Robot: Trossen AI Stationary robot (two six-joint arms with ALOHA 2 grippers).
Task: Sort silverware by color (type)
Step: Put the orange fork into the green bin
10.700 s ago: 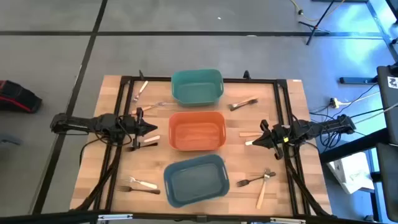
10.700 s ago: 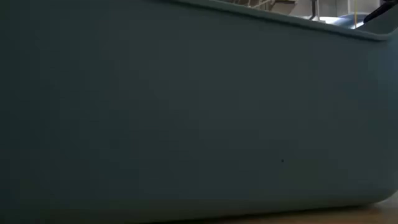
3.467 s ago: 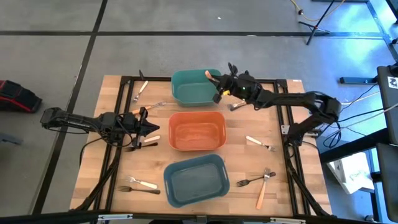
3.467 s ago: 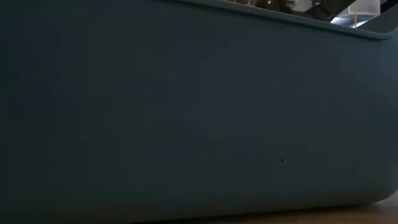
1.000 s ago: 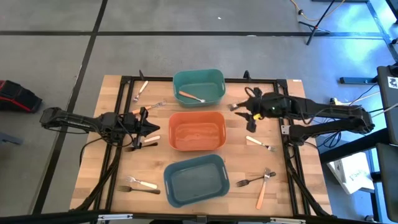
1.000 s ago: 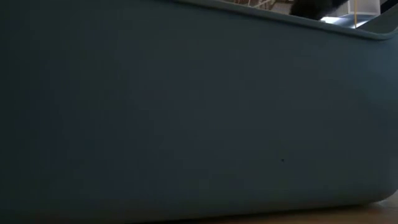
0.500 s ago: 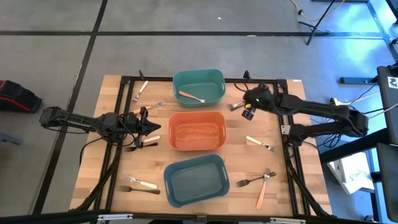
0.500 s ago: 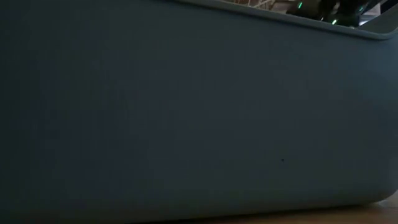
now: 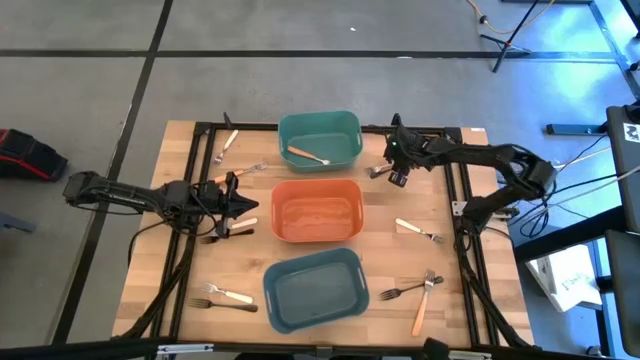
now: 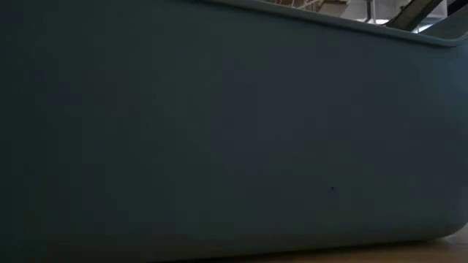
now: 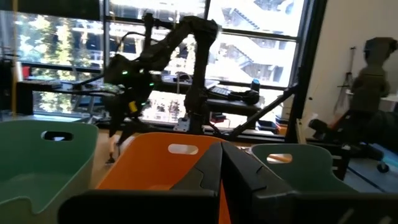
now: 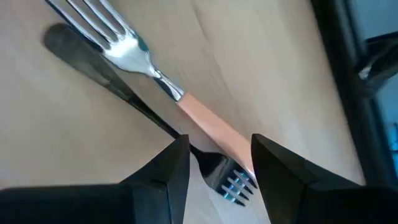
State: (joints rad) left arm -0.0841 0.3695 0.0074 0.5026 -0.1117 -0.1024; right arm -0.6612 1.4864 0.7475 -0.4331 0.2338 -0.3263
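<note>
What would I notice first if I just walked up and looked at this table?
Three bright bins in a row down the middle: the teal bin at the far end with one fork in it, the orange bin, then the blue-grey bin. Right of the teal bin, the right gripper hangs open over two crossed forks, a brown-handled fork and a dark metal fork. The left gripper waits left of the orange bin.
</note>
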